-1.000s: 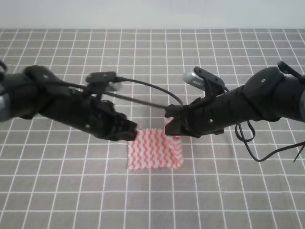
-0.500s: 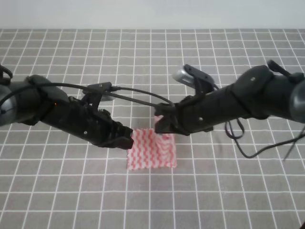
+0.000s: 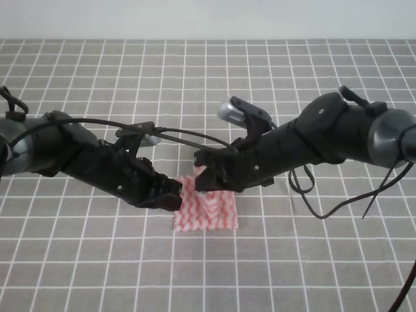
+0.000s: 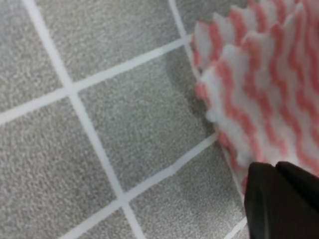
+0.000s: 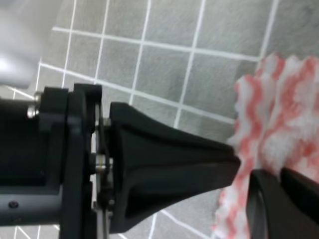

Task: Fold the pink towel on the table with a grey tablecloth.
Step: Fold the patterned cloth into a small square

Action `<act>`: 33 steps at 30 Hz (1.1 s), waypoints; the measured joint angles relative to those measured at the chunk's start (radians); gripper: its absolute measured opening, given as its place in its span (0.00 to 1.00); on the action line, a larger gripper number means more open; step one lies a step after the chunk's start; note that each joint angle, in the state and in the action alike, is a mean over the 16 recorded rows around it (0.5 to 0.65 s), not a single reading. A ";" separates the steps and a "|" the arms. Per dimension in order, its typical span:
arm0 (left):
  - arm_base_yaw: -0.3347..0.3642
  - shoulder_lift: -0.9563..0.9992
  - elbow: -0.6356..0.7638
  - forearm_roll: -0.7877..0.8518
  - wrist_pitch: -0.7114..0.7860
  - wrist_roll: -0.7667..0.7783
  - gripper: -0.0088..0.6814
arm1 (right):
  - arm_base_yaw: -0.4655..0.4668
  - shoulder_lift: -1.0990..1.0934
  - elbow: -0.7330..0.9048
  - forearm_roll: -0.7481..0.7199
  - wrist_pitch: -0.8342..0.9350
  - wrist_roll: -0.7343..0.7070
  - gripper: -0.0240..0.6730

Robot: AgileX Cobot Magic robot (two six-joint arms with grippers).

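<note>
Over the last second I carried my right gripper (image 3: 203,177), pinched on the pink towel (image 3: 207,212), leftward across the table with a grey tablecloth (image 3: 312,260) toward my left gripper (image 3: 174,195), also clamped on it, so the fold looked nearly closed.

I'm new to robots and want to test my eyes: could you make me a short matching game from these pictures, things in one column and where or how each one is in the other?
Things:
1. pink towel
2. left gripper
3. right gripper
4. grey tablecloth

Descriptions:
A. at the towel's left edge
B. white grid lines, spread flat over the whole table
C. wavy stripes, one corner lifted off the table
D. at the towel's raised far corner

Pairs: 1-C, 2-A, 3-D, 4-B
</note>
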 joint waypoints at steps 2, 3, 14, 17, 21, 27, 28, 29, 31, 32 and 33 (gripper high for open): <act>0.000 0.002 0.000 -0.001 -0.001 0.001 0.01 | 0.004 0.001 0.000 0.002 -0.003 0.000 0.01; 0.000 0.003 0.000 -0.001 -0.001 0.001 0.01 | 0.006 0.001 0.000 0.002 -0.005 0.000 0.01; 0.000 0.004 0.000 -0.003 -0.002 0.002 0.01 | 0.015 0.002 -0.007 0.010 -0.006 -0.001 0.01; 0.000 0.003 0.000 -0.004 -0.002 0.002 0.01 | 0.017 0.002 -0.013 0.008 -0.006 -0.001 0.01; 0.000 0.003 0.000 -0.003 -0.002 0.002 0.01 | 0.019 0.004 -0.022 0.002 -0.008 -0.001 0.01; 0.000 0.003 0.000 -0.003 -0.002 0.002 0.01 | 0.021 0.019 -0.033 -0.005 -0.009 0.000 0.01; 0.000 0.004 0.000 -0.002 -0.002 0.002 0.01 | 0.021 0.022 -0.034 -0.006 -0.008 0.001 0.01; 0.000 0.004 0.000 -0.003 -0.002 0.002 0.01 | 0.021 0.026 -0.035 -0.006 -0.008 0.001 0.01; 0.000 0.004 0.000 -0.003 -0.001 0.002 0.01 | 0.021 0.033 -0.035 -0.007 -0.007 0.001 0.01; 0.000 0.004 0.000 -0.002 -0.001 0.002 0.01 | 0.021 0.038 -0.036 -0.007 -0.006 0.001 0.01; 0.000 0.004 0.000 -0.002 -0.001 0.002 0.01 | 0.021 0.042 -0.036 -0.007 -0.006 0.001 0.01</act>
